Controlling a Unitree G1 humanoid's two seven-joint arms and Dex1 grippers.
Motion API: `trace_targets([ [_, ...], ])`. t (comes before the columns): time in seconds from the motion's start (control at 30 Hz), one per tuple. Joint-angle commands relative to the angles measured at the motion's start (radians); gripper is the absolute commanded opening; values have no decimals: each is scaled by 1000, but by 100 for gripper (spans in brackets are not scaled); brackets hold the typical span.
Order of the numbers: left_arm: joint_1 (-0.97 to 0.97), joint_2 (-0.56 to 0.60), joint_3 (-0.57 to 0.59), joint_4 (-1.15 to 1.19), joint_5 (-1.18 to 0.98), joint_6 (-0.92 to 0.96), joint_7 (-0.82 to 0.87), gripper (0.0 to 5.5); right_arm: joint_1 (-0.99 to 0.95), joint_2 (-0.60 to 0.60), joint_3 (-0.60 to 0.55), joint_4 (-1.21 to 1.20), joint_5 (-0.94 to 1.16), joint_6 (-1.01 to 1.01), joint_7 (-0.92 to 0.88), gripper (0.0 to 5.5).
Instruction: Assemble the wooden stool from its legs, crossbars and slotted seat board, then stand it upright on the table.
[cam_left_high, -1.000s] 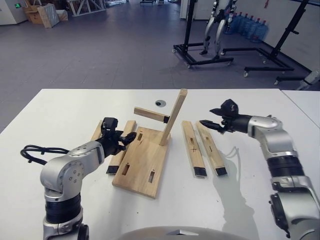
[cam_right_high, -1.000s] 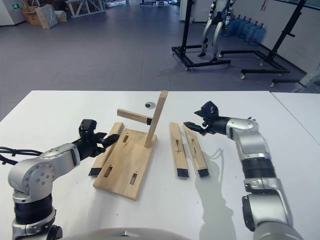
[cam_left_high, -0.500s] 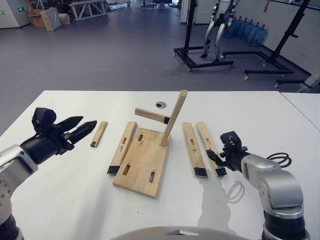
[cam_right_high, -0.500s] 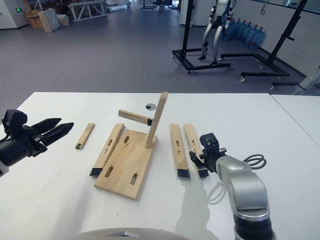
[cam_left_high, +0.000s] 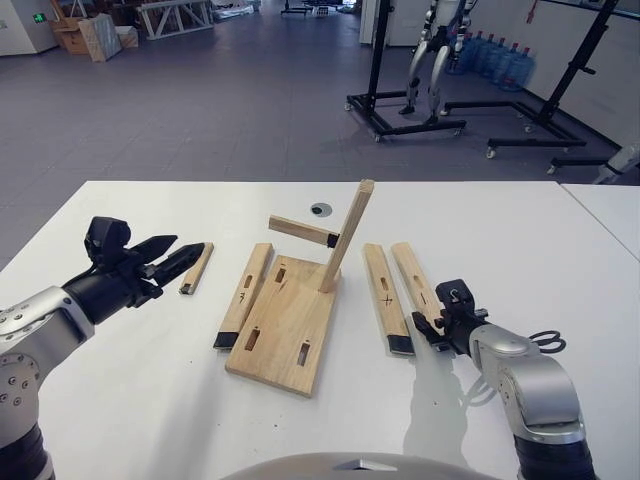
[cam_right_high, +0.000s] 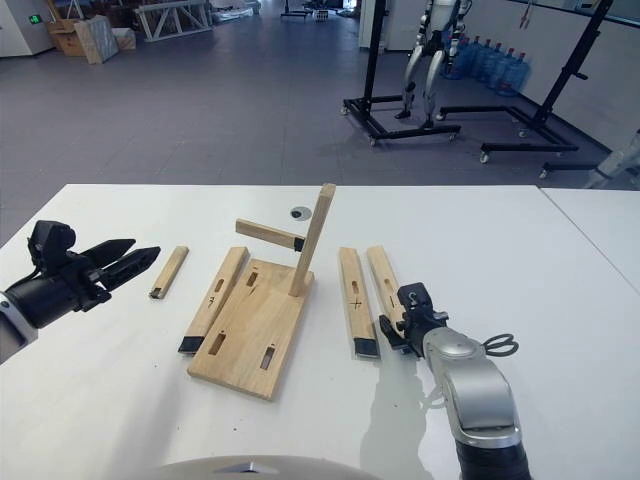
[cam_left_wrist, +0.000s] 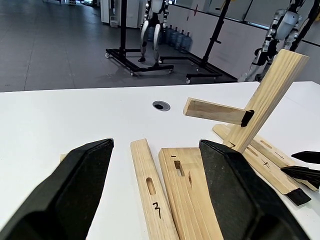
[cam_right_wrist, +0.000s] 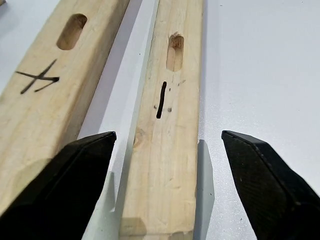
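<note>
Black fingers (cam_right_wrist: 75, 170) of the right gripper (cam_left_high: 445, 318) stand apart astride the pale wooden leg with a dark stroke (cam_right_wrist: 167, 125), which lies on the white table (cam_left_high: 520, 230) right of the slotted seat board (cam_left_high: 285, 330). The inner finger is very near the cross-marked wooden leg (cam_right_wrist: 45, 100), so closing may catch both. Left gripper (cam_left_high: 188, 245) hangs spread, empty.

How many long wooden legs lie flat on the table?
3: one leg beside the slotted seat board's left edge, X-marked leg and outermost leg right of it. A fourth leg stands upright.
</note>
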Motion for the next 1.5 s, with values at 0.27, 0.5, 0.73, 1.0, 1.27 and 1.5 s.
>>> trace_targets([
  [0.27,-10,18,-40,19,-17,-33,35,313,18,28,7,79,-6,-19,-60,330],
  [0.5,-73,7,6,106,-67,-27,99,313,8,10,-13,89,14,16,-48,219],
  [0.73,-202,-36,24,198,-187,1,222,313,-107,-22,-135,154,64,-47,-4,205],
  [1.0,-552,-94,-81,327,-472,-42,243,313,-846,-133,-429,459,408,-220,203,204],
  [1.27,-875,-249,-194,501,-611,-154,294,313,-980,25,-268,358,816,-67,389,204],
  [1.5,-865,-215,-178,526,-815,-154,373,313,-924,40,-280,381,986,23,346,204],
])
